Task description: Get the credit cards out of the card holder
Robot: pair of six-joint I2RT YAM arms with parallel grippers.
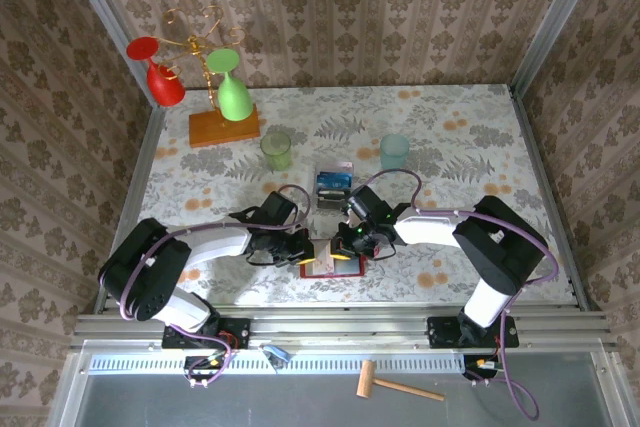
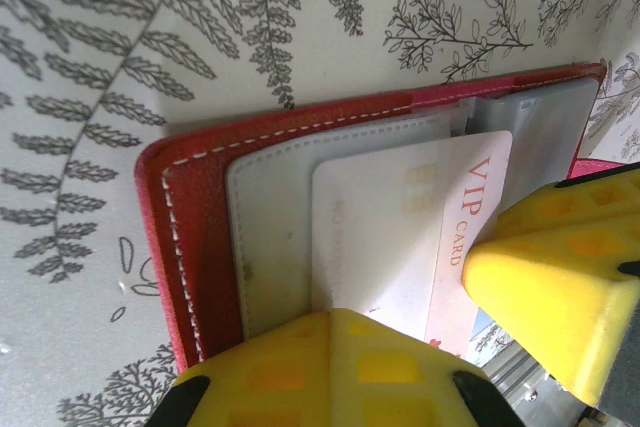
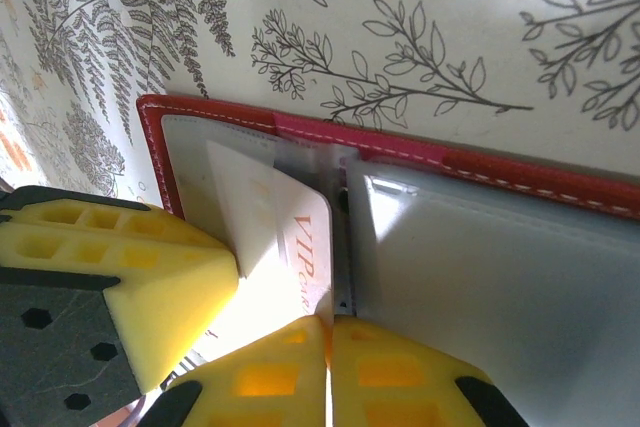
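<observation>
Extraction step: right tool [image 3: 328,332] clamped on VIP card [image 3: 300,247]; left tool [image 2: 330,337], seemingly together, pins card holder [image 2: 190,237]. Next, you slide card clear.

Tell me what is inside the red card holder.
A white VIP card sticks partway out of a grey plastic pocket in the card holder. The other pockets are cloudy, so further cards cannot be made out. Fingers of the left end effector cover the card's near end.

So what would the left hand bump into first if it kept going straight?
The white VIP card, most likely. The left hand points down right at it, where it lies on the red holder, and may already be touching it.
</observation>
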